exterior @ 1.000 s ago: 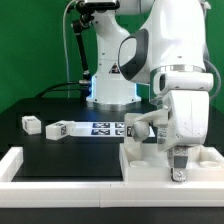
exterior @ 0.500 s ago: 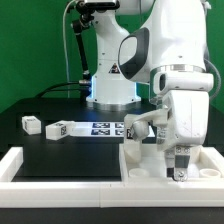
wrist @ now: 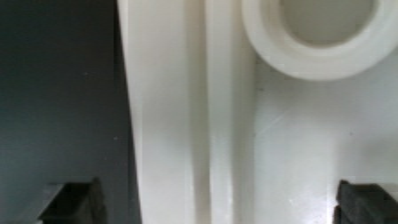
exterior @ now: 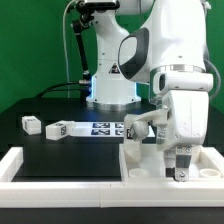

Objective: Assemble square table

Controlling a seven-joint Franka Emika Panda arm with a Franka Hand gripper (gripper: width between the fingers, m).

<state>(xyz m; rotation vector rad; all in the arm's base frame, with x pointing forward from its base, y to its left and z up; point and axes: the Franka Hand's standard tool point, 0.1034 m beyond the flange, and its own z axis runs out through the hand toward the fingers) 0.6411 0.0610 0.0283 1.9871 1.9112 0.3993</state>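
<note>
Wrist view gives me two dark fingertips (wrist: 71, 200), one at each side of the frame. The gripper (wrist: 217, 200) is spread wide and holds nothing. Between the tips runs the raised rim of the one square panel (wrist: 302, 130); one tip hangs over the black table (wrist: 54, 90), the other over the panel's white face. I see neither tip touching the rim. One round socket ring (wrist: 285, 50) shows on the panel, just inside the rim.

On the exterior view, the gripper (exterior: 180, 172) is low over the panel (exterior: 140, 160), which lies flat on the table (exterior: 60, 148) at the exterior view's right front. I count two legs lying loose well to the exterior view's left: a short one (exterior: 30, 124) and a longer one (exterior: 62, 128) just beside the marker board (exterior: 103, 127). A third tagged white piece (exterior: 138, 126) sits near the panel's far corner, partly hidden by the arm. One border bar (exterior: 60, 172) runs along the front.
</note>
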